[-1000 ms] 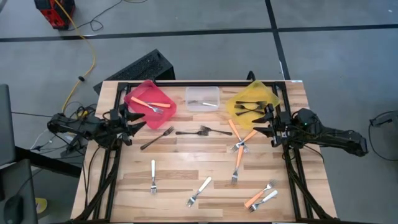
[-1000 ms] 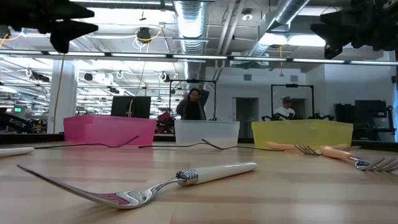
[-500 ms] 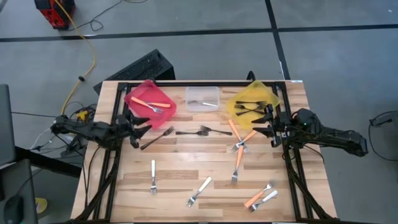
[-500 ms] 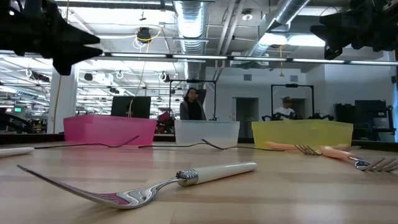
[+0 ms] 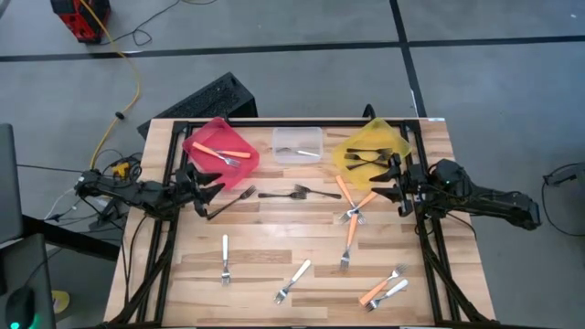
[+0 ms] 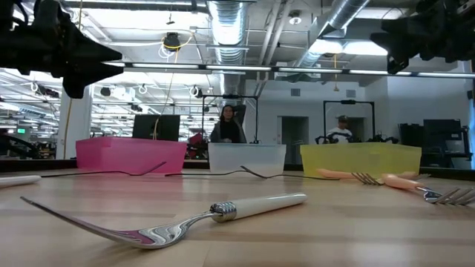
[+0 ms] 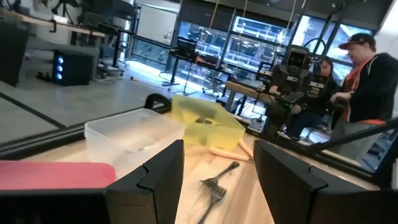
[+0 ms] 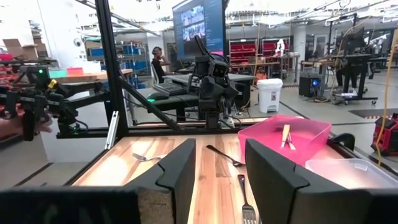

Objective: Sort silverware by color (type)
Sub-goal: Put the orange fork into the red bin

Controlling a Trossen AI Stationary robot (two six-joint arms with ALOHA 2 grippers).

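Note:
Loose forks lie flat on the wooden table point(image 5: 274, 238). A dark fork point(image 5: 230, 203) and two more point(image 5: 288, 194) lie in the middle, orange-handled ones point(image 5: 349, 245) to the right, and white ones point(image 5: 225, 259) nearer the front. My left gripper point(image 5: 205, 190) hovers open at the left edge, pointing level toward the dark fork point(image 7: 214, 185). My right gripper point(image 5: 384, 187) hovers open at the right edge beside the crossed orange forks point(image 5: 352, 203). Neither holds anything.
Along the far edge stand a red bin point(image 5: 220, 146) with two orange-handled forks in it, a clear bin point(image 5: 298, 144) with a silver fork and a yellow bin point(image 5: 369, 151) with dark forks. A white fork point(image 6: 223, 215) lies close to the low camera. People stand in the room behind.
My left gripper has sunk toward the table and edged a little toward the dark fork, still open. The right arm and all forks have kept still.

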